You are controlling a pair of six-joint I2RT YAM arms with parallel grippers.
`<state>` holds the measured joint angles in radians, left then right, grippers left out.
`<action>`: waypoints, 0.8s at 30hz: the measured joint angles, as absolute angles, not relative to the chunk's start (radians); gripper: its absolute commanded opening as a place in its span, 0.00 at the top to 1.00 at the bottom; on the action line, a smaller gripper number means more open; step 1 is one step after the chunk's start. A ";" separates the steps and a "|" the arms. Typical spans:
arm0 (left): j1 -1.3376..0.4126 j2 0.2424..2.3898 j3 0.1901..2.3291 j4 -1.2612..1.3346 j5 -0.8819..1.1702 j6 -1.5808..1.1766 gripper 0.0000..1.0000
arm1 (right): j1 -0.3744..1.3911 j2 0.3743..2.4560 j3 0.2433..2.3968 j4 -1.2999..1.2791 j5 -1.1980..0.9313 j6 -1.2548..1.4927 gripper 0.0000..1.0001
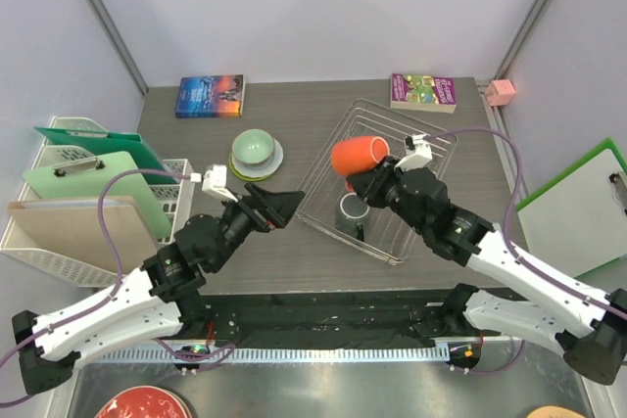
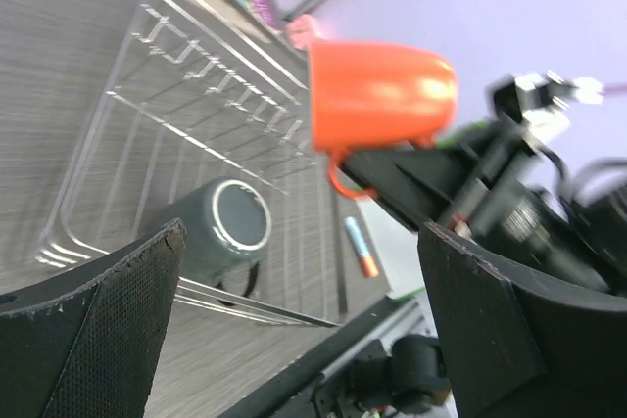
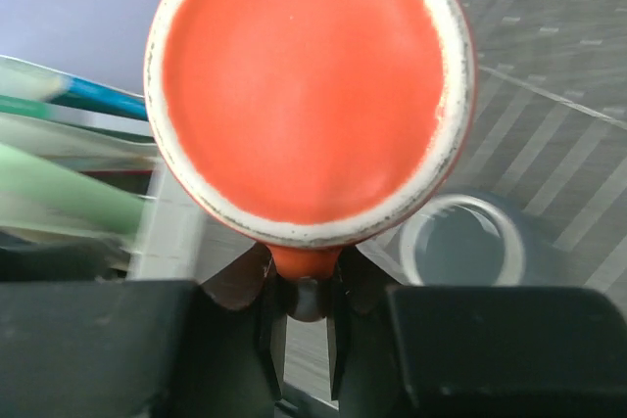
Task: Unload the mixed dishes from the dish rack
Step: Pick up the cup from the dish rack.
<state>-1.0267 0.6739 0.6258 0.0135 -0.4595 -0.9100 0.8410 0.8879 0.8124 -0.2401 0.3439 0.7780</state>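
Right gripper (image 3: 304, 315) is clenched on the handle of the orange mug (image 1: 358, 156), jaws tight either side of it. Left gripper (image 1: 282, 207) is spread wide and empty, hovering just left of the dish rack (image 1: 392, 119) and pointing at it.

- Table (image 1: 294, 105): grey wood grain, with the dish rack lying slantwise on it.
- Dish rack: flat on the table, only one mug left inside it.
- Stacked plates (image 1: 276, 158): on the table left of the dish rack, well apart from it.
- Bowl (image 1: 253, 147): on top of those plates, outside the dish rack.
- Orange mug: tipped on its side, held clear above the left part of the dish rack, not touching the wires.
- Grey mug (image 1: 353, 210): inside the dish rack near its front-left edge, looks upside down, below the orange mug and apart from it.
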 measured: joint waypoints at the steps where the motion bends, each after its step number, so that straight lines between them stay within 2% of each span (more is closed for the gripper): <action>1: -1.026 0.651 0.593 0.049 -0.442 -0.905 0.00 | 0.826 0.907 0.802 -0.179 0.299 0.799 0.99; 6: -1.025 0.598 0.552 0.112 -0.387 -0.866 0.00 | 0.789 1.009 0.727 0.143 0.080 0.923 0.99; 9: -1.025 0.586 0.551 0.129 -0.370 -0.849 0.00 | 0.789 1.071 0.714 0.248 -0.007 0.976 0.99; 17: -1.025 0.596 0.553 0.142 -0.366 -0.817 0.00 | 0.789 1.190 0.674 0.490 -0.192 1.098 0.99; 24: -1.018 0.643 0.553 0.144 -0.366 -0.804 0.01 | 0.789 1.200 0.641 0.603 -0.299 1.132 0.99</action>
<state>-1.0176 0.6434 0.5529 0.1436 -0.3664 -0.8036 0.7895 1.1995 0.6411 0.6029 -0.2985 1.1320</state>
